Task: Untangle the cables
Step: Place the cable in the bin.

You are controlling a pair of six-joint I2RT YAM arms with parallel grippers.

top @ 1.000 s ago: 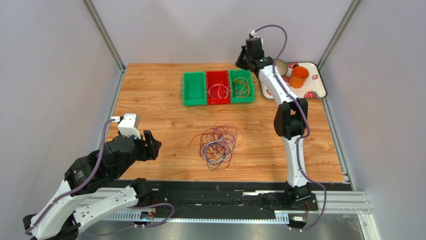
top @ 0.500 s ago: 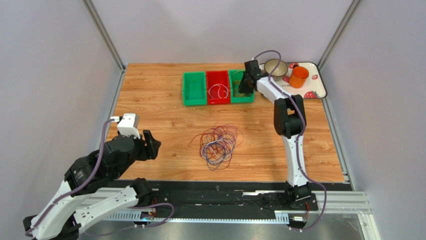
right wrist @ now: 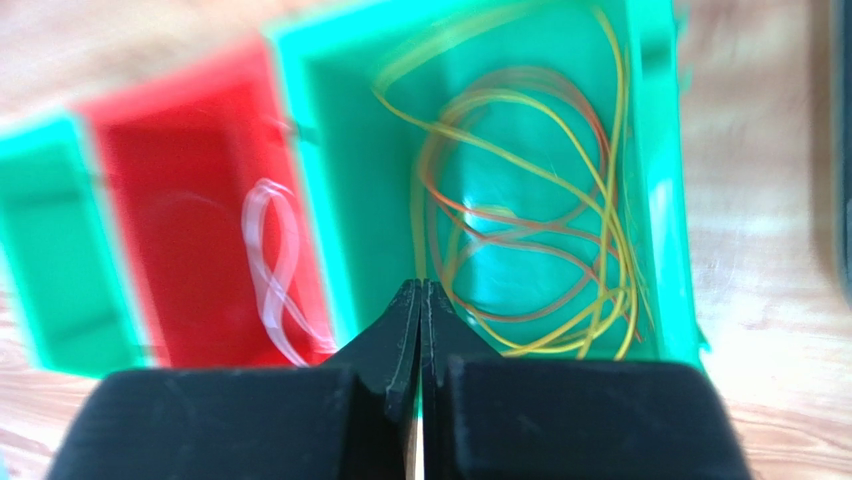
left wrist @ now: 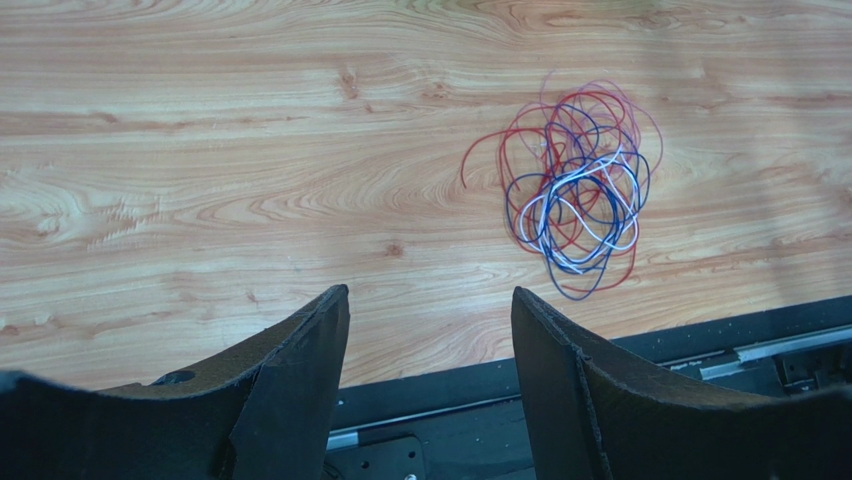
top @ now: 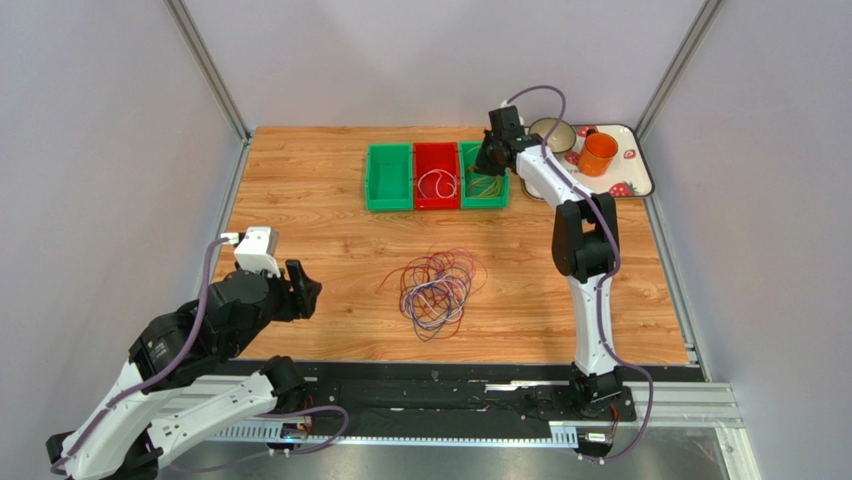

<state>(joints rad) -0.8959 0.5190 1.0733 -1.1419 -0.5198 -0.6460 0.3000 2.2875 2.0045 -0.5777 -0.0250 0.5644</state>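
From above, the tangle of cables lies on the table a little near of the middle: red, blue, purple and white loops laid over one another. At the far side stand three bins in a row: the left green bin, the red bin and the right green bin. My right gripper hangs over the right green bin. My left gripper waits at the near left, well apart from the tangle. A tray with an orange cup sits just right of my right forearm, and a careless swing to that side could knock the cup over.

From my left wrist, my fingers are spread wide with nothing between them. The tangle is ahead and to the right, close to the table's near edge. If I pull on one loop, I judge that the whole bundle may come along and slide toward that edge, because the loops cross so many times.

From my right wrist, the picture is blurred. My fingers are clenched tip to tip over the inside of the right green bin. The yellow and orange cables lie coiled inside it, and a white cable lies in the red bin. One yellow strand runs right beside my tips, and I cannot tell whether it is pinched. If it is caught there, lifting away could drag sorted cables out over the wall.
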